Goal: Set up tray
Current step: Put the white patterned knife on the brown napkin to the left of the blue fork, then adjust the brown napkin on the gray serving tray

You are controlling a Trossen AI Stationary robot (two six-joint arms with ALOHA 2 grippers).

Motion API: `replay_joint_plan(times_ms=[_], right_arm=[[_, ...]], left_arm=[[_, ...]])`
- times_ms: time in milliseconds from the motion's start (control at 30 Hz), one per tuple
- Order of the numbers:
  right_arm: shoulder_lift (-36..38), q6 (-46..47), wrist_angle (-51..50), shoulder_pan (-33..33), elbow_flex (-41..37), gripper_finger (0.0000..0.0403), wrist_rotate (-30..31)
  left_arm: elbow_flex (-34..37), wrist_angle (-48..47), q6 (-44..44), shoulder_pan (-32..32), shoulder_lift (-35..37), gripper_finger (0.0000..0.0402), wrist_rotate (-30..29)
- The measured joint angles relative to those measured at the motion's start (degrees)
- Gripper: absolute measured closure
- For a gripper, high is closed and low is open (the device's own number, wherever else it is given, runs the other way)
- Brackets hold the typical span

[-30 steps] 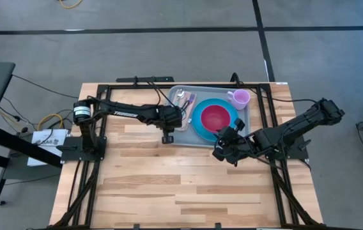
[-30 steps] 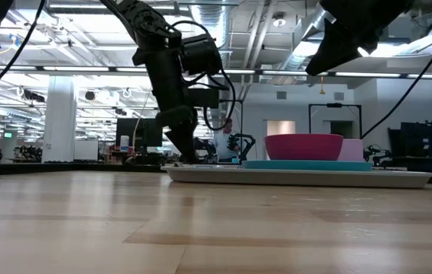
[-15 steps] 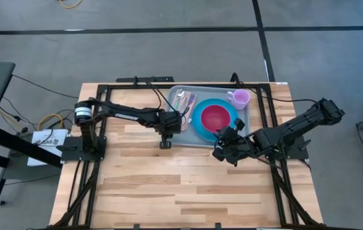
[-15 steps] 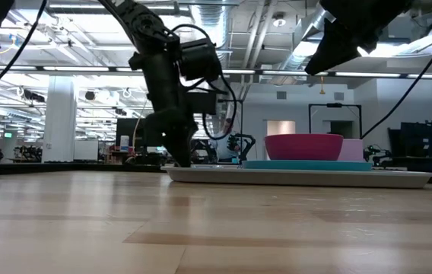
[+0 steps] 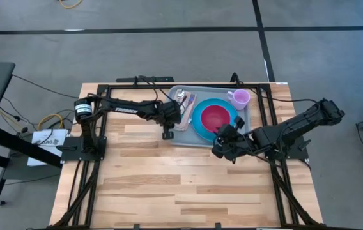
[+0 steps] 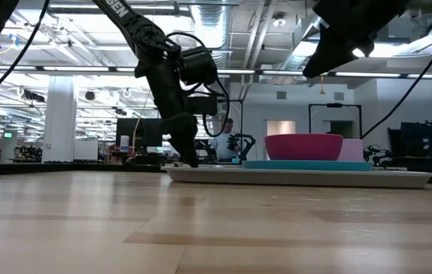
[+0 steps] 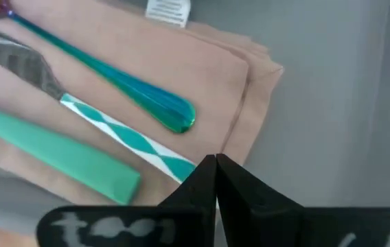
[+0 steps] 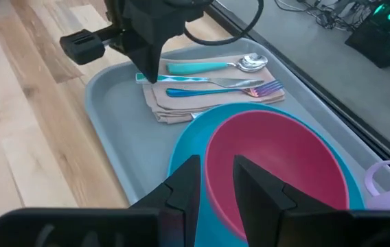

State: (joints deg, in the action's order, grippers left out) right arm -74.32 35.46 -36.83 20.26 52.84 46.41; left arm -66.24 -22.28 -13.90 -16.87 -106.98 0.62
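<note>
On the wooden tabletop (image 5: 143, 179), the tray (image 5: 180, 139) is being kept at upper centre. The left hand (image 8: 148, 74), fingers together, is being pressed at the napkin (image 7: 209, 62); cutlery should be nudged gently. The right hand (image 8: 212, 180), fingers apart, is being held over the bowl (image 8: 277, 165).

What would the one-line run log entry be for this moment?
left gripper: shut, tips at napkin edge on tray | right gripper: open, hovering over pink bowl | cutlery on napkin
</note>
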Motion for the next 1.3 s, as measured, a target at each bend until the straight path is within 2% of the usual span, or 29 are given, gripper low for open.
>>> replay_joint_plan(times_ms=[400,567,700,800,967,1100,1300], right_arm=[[0.00,-1.46,0.18,-0.16,0.00,0.0322,-0.02],[0.00,-1.62,0.21,-0.16,0.00,0.0322,-0.02],[0.00,-2.96,0.84,-0.16,0.00,0.0322,0.00],[0.00,-3.21,1.13,-0.16,0.00,0.0322,-0.02],[0.00,-5.58,2.06,-0.16,0.00,0.0322,-0.02],[0.00,-5.68,2.22,-0.25,0.00,0.0322,0.00],[0.00,-7.90,3.18,-1.27,0.00,0.0322,-0.03]], left_arm=[[0.00,3.31,0.32,1.30,0.44,0.0401,0.45],[0.00,6.51,-0.03,1.94,-1.20,0.0401,-3.16],[0.02,7.70,0.34,1.58,-3.77,0.0401,-3.27],[-0.04,7.03,1.04,2.08,-3.68,0.0401,-6.79],[-0.02,7.00,2.15,3.40,-2.80,0.0401,-3.91],[0.00,6.52,3.23,5.18,-2.80,0.0401,-6.82],[0.00,7.54,4.58,6.09,-2.81,0.0401,-7.30]])
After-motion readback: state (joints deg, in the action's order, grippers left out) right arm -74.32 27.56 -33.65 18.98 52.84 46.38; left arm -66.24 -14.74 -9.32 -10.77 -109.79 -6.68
